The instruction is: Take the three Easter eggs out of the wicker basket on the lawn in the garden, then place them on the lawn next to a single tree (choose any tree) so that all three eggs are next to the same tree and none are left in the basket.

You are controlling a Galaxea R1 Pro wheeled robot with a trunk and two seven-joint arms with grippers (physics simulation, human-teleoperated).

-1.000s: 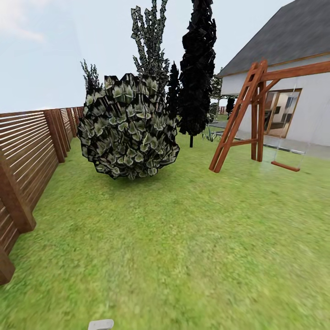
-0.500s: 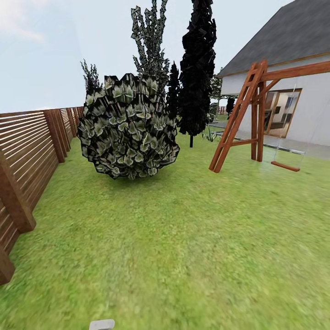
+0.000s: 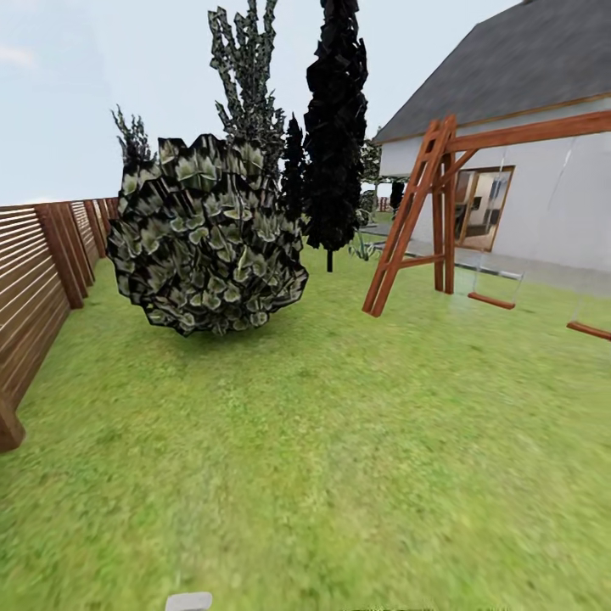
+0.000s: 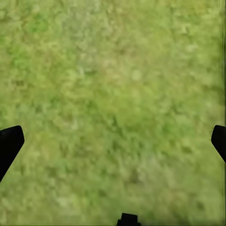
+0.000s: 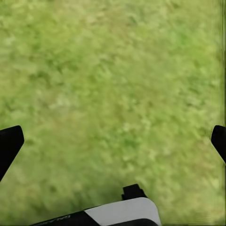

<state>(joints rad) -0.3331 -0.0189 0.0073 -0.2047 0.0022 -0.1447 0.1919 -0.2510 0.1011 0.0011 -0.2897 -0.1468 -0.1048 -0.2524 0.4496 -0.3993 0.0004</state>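
The lawn (image 3: 339, 441) spreads out bright green ahead of me. A tree with a dense green-grey mottled crown (image 3: 208, 238) stands on it at the left, its trunk hidden by the leaves. The Easter eggs and the wicker basket are out of view. My left gripper (image 4: 113, 146) hangs open over bare grass (image 4: 117, 84), its dark fingertips (image 4: 9, 146) far apart. My right gripper (image 5: 113, 146) is open too, with only grass (image 5: 113, 80) between its fingertips (image 5: 9, 143).
A black-leaved tree (image 3: 335, 127) rises behind the mottled one. A wooden swing frame (image 3: 424, 212) with hanging seats stands at the right, before a white house (image 3: 526, 187). A slatted wooden fence (image 3: 34, 288) runs along the left side.
The whole picture has slid left, so the head camera has turned right. A second swing seat now shows at the right edge, and less of the fence is in view.
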